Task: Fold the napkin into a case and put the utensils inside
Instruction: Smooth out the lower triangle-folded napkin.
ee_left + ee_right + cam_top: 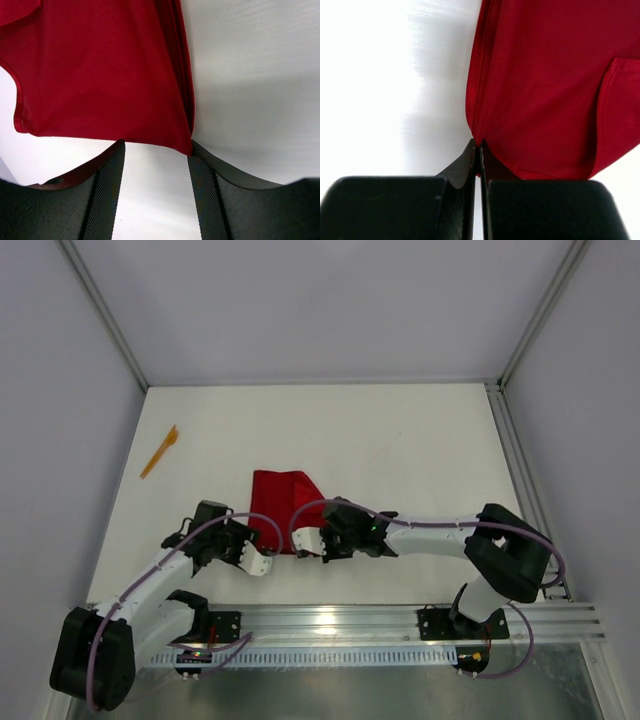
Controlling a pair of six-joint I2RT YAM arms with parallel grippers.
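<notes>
The red napkin (283, 498) lies folded on the white table, narrower toward the far edge. My left gripper (262, 562) is open just short of its near left corner. In the left wrist view the napkin (100, 70) fills the top, and its corner touches the right fingertip (192, 150) of the open, empty gripper (156, 147). My right gripper (303, 543) is at the near right corner. In the right wrist view the gripper (479, 145) is shut on the napkin's (545, 90) edge. One orange utensil (158, 452) lies far left; I see no other.
The table's left border runs beside the utensil, and a metal rail (515, 480) lines the right side. White walls enclose the back. An aluminium bar (400, 620) holds both arm bases at the near edge.
</notes>
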